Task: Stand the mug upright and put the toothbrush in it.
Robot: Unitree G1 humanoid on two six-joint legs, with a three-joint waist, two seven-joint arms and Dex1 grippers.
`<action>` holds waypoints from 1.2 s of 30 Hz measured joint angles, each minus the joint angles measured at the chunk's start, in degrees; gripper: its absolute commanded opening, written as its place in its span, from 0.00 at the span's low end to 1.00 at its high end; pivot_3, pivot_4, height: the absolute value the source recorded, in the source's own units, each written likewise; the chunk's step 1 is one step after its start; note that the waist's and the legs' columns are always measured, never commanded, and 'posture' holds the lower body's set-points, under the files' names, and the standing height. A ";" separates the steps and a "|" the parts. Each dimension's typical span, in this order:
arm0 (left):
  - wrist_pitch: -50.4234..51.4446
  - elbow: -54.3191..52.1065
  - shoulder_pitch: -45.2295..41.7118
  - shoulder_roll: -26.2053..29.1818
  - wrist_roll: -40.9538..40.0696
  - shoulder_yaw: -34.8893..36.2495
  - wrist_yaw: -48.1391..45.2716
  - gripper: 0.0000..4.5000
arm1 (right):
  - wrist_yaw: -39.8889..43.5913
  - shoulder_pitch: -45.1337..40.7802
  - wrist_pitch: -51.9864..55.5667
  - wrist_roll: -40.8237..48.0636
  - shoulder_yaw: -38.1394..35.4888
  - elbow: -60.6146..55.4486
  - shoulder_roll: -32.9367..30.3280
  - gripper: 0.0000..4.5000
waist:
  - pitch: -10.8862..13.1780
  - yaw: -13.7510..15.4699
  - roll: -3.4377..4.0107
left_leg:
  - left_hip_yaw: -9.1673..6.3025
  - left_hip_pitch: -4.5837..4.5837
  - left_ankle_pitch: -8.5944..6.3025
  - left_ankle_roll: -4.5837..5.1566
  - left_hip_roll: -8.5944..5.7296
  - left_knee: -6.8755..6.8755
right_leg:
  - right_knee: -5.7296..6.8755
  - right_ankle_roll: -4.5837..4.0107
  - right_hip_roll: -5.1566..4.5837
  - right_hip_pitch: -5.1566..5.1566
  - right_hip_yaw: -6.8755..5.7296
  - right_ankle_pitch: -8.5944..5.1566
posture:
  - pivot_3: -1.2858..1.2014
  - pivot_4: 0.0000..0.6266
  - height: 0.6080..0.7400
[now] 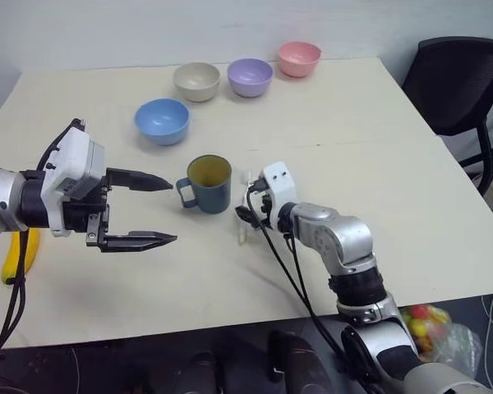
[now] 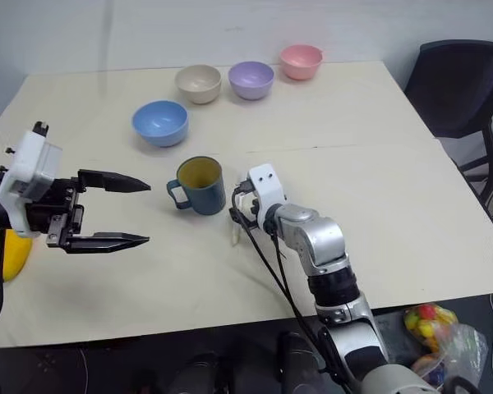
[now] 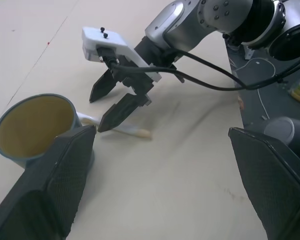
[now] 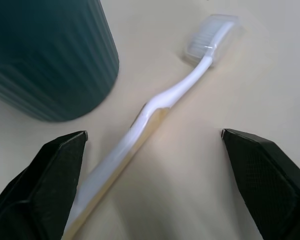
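Observation:
The dark blue mug (image 1: pixel 207 185) stands upright near the table's middle, its handle toward my left gripper and its yellowish inside showing. Just right of it the toothbrush (image 4: pixel 160 107) lies flat on the table, bristled head pointing away from me. My right gripper (image 4: pixel 153 134) is open and low over the toothbrush handle, one finger on each side, close beside the mug's wall. My left gripper (image 1: pixel 172 212) hangs open and empty above the table, left of the mug, its fingertips near the handle. In the left wrist view the right gripper's fingers (image 3: pixel 122 112) stand over the toothbrush (image 3: pixel 132 131).
A blue bowl (image 1: pixel 162 121), a cream bowl (image 1: pixel 196 81), a purple bowl (image 1: pixel 250 77) and a pink bowl (image 1: pixel 299 58) stand at the back. A banana (image 1: pixel 20 253) lies at the left edge. A black chair (image 1: pixel 464 82) stands right of the table.

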 measured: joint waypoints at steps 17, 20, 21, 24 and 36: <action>-1.11 0.70 -0.04 -0.11 0.62 0.00 0.15 1.00 | 2.95 -2.39 -10.25 -3.79 2.78 9.54 0.84 0.03 | -0.04 -0.16 -0.07 | 0.02 0.06 0.01 -0.05 0.14 -0.04 | 0.00 -0.01 0.08 0.01 0.12 0.00 | 0.52 0.24 1.00; -1.26 1.84 -0.20 -0.23 0.97 -0.01 0.32 1.00 | 2.92 -0.97 -10.21 -3.80 2.42 7.77 -0.10 0.03 | -0.04 -0.04 -0.07 | 0.01 0.05 0.01 -0.05 0.14 -0.05 | -0.01 -0.01 0.08 0.01 0.11 0.00 | 0.52 0.24 1.00; -1.26 1.93 -0.20 -0.29 1.03 -0.01 0.46 1.00 | 2.89 -0.62 -10.21 -3.79 2.26 7.19 -0.45 0.03 | -0.04 0.00 -0.07 | 0.01 0.05 0.01 -0.05 0.14 -0.07 | -0.01 -0.01 0.05 0.01 0.11 0.00 | 0.52 0.24 1.00; -1.25 2.30 -0.27 -1.43 1.10 0.02 1.87 1.00 | 2.35 0.51 -10.84 -3.75 1.55 5.83 -1.96 0.03 | -0.05 0.47 -0.08 | -0.08 0.01 0.04 0.01 0.11 -0.07 | -0.01 0.00 -0.13 0.04 0.05 0.00 | 0.52 0.24 1.00; 8.84 3.94 0.78 -6.18 -6.50 14.23 16.64 1.00 | -0.15 -15.39 -33.01 5.27 -14.54 9.99 7.47 0.03 | 0.02 -1.01 0.02 | -0.02 0.08 0.20 -0.19 0.10 -0.47 | 0.01 -0.09 0.01 -0.12 0.00 -0.05 | 0.52 0.24 1.00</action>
